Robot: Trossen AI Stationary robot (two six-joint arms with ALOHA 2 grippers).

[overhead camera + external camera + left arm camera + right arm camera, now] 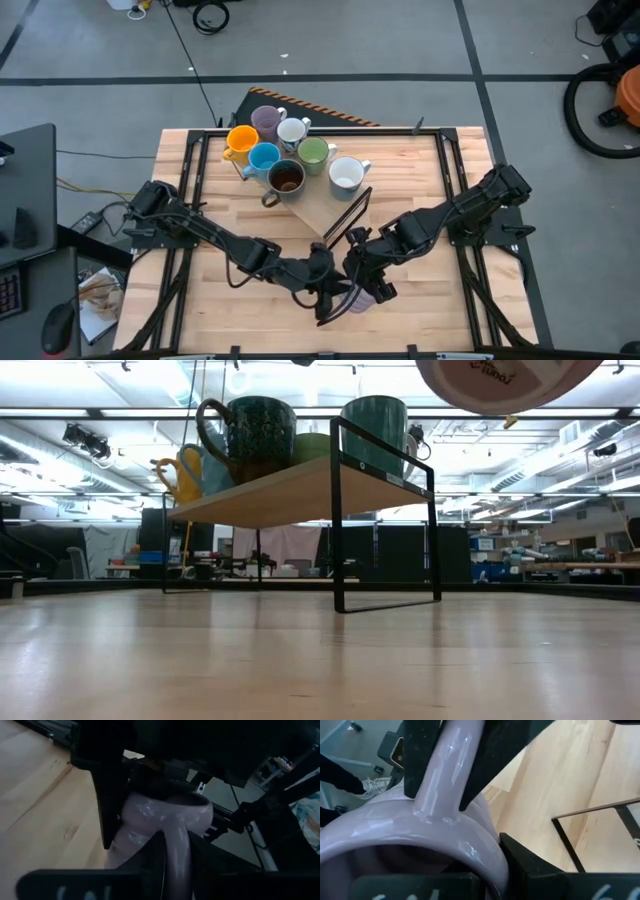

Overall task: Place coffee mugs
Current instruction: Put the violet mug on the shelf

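A lavender mug (364,298) hangs in the air over the table's near middle, between both grippers. In the low view only its base (500,380) shows, high above the tabletop. My left gripper (338,292) comes from the left and is shut on the mug. My right gripper (358,278) comes from the right and is shut on it too. Seven other mugs stand on a raised wooden rack (322,212) at the far middle: orange (242,141), lavender (266,121), white (292,131), light blue (264,157), green (313,152), dark brown (287,178), white-silver (346,174). My left gripper pinches the mug's handle (451,765) between its two fingers (420,755), which lie across the handle. The mug is lifted clear of the table. My right gripper holds the mug by its rim (470,845). One finger (530,865) is outside the wall; the other seems to be inside, hidden by the mug. The mug is lifted clear.
The rack (300,490) stands on thin black metal legs (338,520), with open space under its shelf. Bare wooden tabletop (210,300) lies to the left and right of the grippers. Black frame rails (455,170) run along the table's sides.
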